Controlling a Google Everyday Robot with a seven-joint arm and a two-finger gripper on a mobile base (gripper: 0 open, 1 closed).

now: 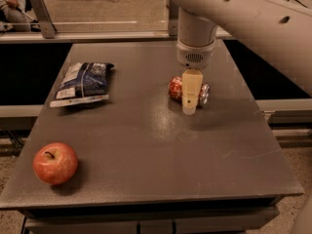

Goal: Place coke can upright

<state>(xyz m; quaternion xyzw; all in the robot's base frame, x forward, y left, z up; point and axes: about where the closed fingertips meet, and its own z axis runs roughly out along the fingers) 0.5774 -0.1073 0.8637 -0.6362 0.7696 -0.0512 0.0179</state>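
The coke can [175,87] is red with silver ends and lies on its side on the grey table [146,150], right of centre toward the back. My gripper [189,106] hangs straight down from the white arm and sits directly in front of and over the can's middle, a little above table level. It covers the can's centre, so only the red left part and the silver right end [204,94] show. Whether the gripper touches the can is hidden.
A dark blue and white chip bag [82,83] lies at the back left. A red-yellow apple [55,163] sits at the front left. The big white arm link [253,18] crosses the top right. A metal rail [87,30] runs behind the table.
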